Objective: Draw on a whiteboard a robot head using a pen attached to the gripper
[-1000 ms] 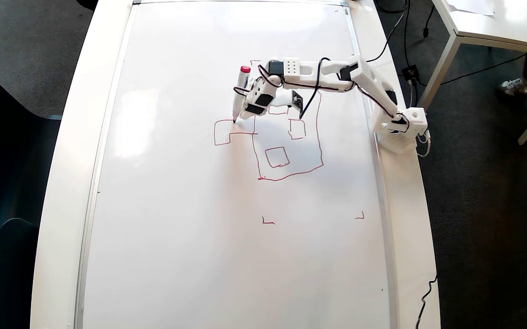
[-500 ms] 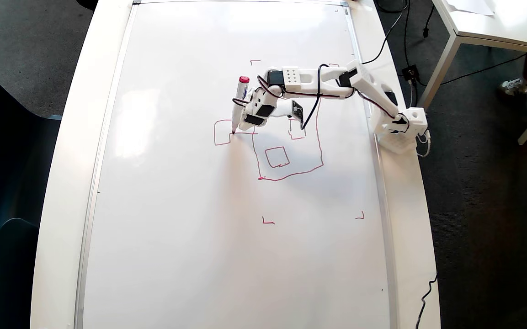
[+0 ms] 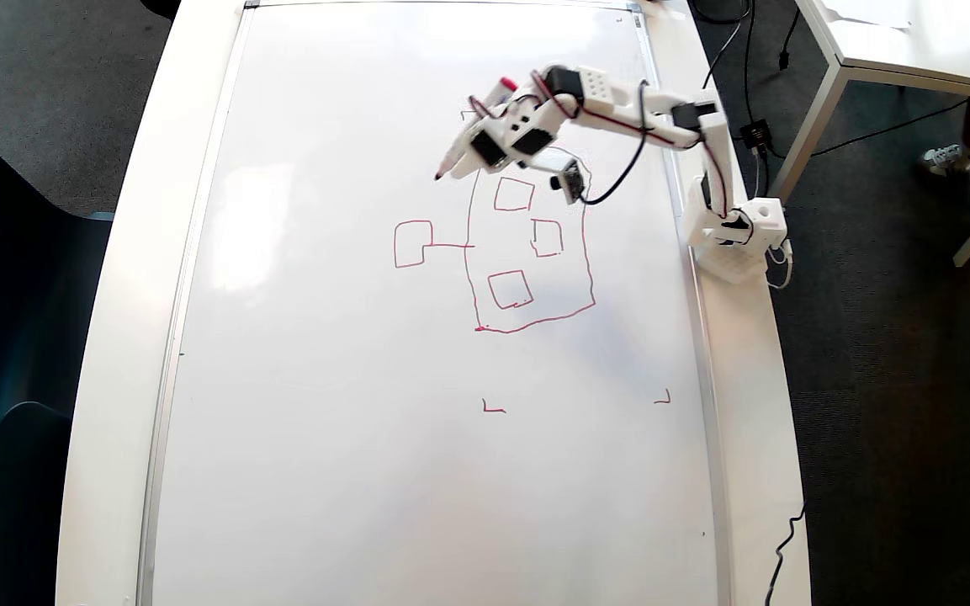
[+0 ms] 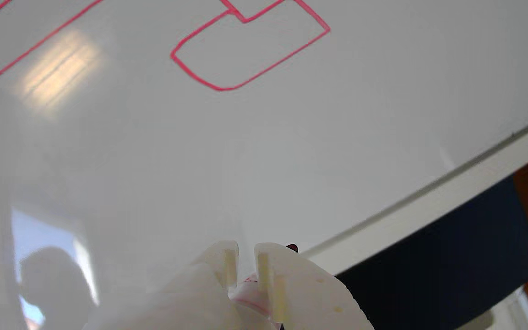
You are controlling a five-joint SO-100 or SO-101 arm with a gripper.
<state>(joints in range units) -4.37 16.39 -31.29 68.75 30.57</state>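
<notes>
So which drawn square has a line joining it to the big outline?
The outer square, alone left of the outline in the overhead view; the other three sit inside it.

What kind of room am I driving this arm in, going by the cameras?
Probably an office or classroom-style workspace, not a home: dark carpet floor, a large whiteboard lying flat on a white table, a second white table and someone's sneakered foot nearby.

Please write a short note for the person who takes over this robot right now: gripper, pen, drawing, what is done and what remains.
Gripper: shut on the pen, raised and tilted over the whiteboard, left of the head's upper left corner in the overhead view.
Pen tip: seems off the surface.
Robot head: outline, three inner squares, side line and small outer square all drawn.
Left: perhaps nothing; check the top edge, which the arm hides.
</notes>
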